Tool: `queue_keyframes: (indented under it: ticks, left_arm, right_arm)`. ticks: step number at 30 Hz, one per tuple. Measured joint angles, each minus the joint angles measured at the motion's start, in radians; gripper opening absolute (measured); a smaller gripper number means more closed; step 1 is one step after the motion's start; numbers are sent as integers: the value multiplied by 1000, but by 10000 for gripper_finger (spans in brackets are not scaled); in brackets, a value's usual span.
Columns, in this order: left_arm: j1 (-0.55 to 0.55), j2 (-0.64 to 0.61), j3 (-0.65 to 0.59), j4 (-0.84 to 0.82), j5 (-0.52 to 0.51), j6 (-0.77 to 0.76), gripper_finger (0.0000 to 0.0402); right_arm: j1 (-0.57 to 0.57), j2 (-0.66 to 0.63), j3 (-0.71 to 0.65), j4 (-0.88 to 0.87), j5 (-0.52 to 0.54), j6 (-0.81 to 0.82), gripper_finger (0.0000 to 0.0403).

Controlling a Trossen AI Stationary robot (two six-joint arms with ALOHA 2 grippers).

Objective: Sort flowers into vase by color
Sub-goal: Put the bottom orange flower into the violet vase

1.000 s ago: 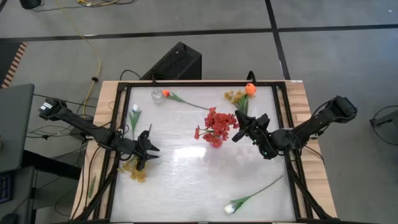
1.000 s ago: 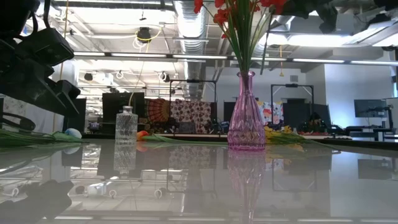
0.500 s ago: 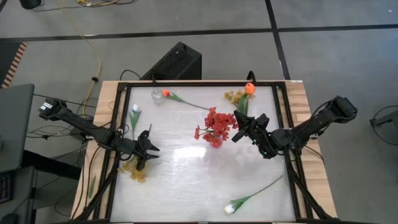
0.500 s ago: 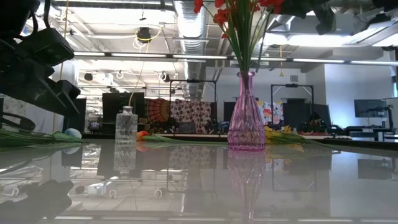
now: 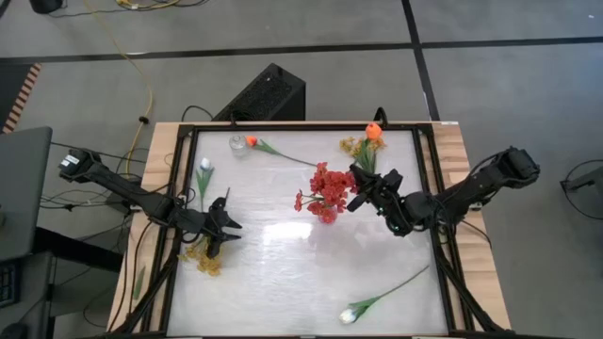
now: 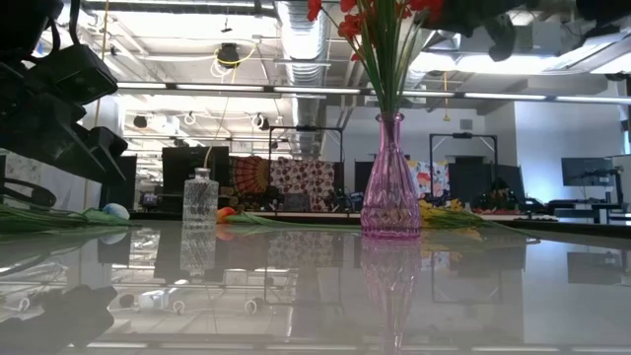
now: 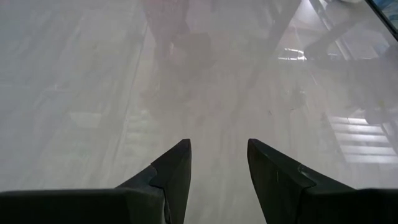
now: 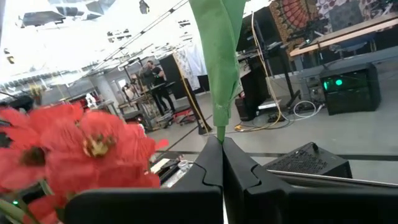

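- Your right gripper (image 5: 359,188) sits just beside the red flowers (image 5: 325,188) standing in the pink vase (image 6: 390,187) near the table's middle; its fingers are pinched together on a green leaf or stalk (image 8: 221,62)
- In the high view the orange tulip (image 5: 373,133) lies beyond that gripper with the yellow spray (image 5: 353,146) at the far edge; whether the pinched stalk is its own, you cannot tell
- Judge colour before lowering: the pink vase already holds red, and a clear glass vase (image 5: 237,144) stands in the far left corner
- Lift the stalk clear of the red blooms so you don't tip the narrow neck
- Your left gripper (image 7: 217,168) waits low over the bare glass table (image 5: 283,273), fingers apart and empty, near another yellow spray (image 5: 202,258)
- White tulips (image 5: 350,315) (image 5: 204,165) remain loose
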Motion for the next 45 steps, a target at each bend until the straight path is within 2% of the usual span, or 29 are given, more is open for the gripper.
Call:
queue_keyframes:
  ticks: [16, 29, 36, 45]
  left_arm:
    - [0, 0, 0, -6, 0, 0, 146]
    - [0, 0, 0, -6, 0, -1, 146]
    - [0, 0, 0, -6, 0, -1, 146]
    - [0, 0, 0, -5, 0, -2, 146]
  right_arm:
    - [24, 93, 0, -24, -23, -36, 17]
    - [21, 92, 1, -242, -30, 153, 17]
    - [21, 92, 1, -383, -79, 281, 17]
    - [24, 92, 1, -447, -187, 290, 20]
